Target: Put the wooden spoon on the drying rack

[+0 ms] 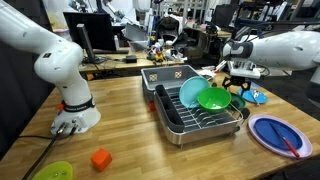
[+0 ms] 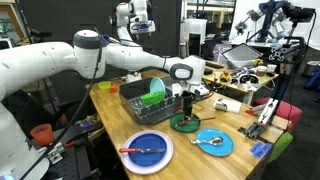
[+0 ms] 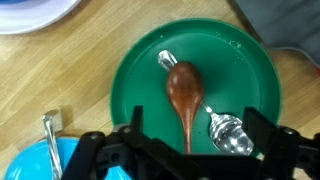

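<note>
The wooden spoon (image 3: 185,92) lies in the middle of a round green plate (image 3: 135,75). Its dark oval bowl points away from me and its handle runs back toward my wrist. A metal spoon (image 3: 226,132) shares the plate just beside the handle, and its shiny handle end (image 3: 165,60) shows next to the wooden bowl.

My pincer (image 3: 192,135) hangs directly above the plate with its jaws spread wide on either side of the handle. It is released and grasps nothing. In an exterior view the pincer (image 2: 186,100) is just over the green plate (image 2: 185,124) and not yet down on it.

The drying rack (image 1: 195,120) sits close by on the wooden tabletop (image 1: 130,120), already carrying an upright cyan plate (image 1: 189,94) and a green bowl (image 1: 212,98). Farther out are a dark blue plate (image 1: 262,125) holding a red utensil and a lighter blue plate (image 2: 224,148) with another spoon.

As I judge it, the task has hardly begun. I am lined up over the spoon, but nothing is picked up yet. Left to do: lower, close on the handle without catching the metal spoon beside it, lift, carry it across to the rack and let go there.
</note>
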### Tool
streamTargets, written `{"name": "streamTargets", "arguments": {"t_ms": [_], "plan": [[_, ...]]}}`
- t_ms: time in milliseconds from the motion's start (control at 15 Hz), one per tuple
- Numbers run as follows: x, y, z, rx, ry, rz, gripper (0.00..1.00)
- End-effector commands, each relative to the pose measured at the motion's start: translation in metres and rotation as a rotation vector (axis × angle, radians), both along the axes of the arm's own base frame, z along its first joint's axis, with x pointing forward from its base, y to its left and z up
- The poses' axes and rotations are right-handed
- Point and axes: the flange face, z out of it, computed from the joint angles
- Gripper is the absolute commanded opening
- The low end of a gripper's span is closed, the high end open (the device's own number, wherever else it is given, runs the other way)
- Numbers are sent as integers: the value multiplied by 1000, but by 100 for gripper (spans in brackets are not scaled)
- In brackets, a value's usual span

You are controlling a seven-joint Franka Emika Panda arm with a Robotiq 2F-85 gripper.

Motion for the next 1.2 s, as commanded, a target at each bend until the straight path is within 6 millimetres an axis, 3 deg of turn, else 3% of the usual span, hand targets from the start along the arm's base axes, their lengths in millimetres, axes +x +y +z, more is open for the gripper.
{"name": "streamTargets", "arguments": {"t_ms": [0, 333, 600, 733, 800, 1133], "plan": [[-3, 4, -13, -14, -36, -8, 100], [-9, 3, -44, -39, -56, -35, 100], [-9, -1, -52, -55, -89, -66, 99], [-8, -2, -51, -54, -102, -72, 74], [-8, -2, -51, -54, -106, -72, 71], [-5, -1, -45, -51, -123, -74, 35]]}}
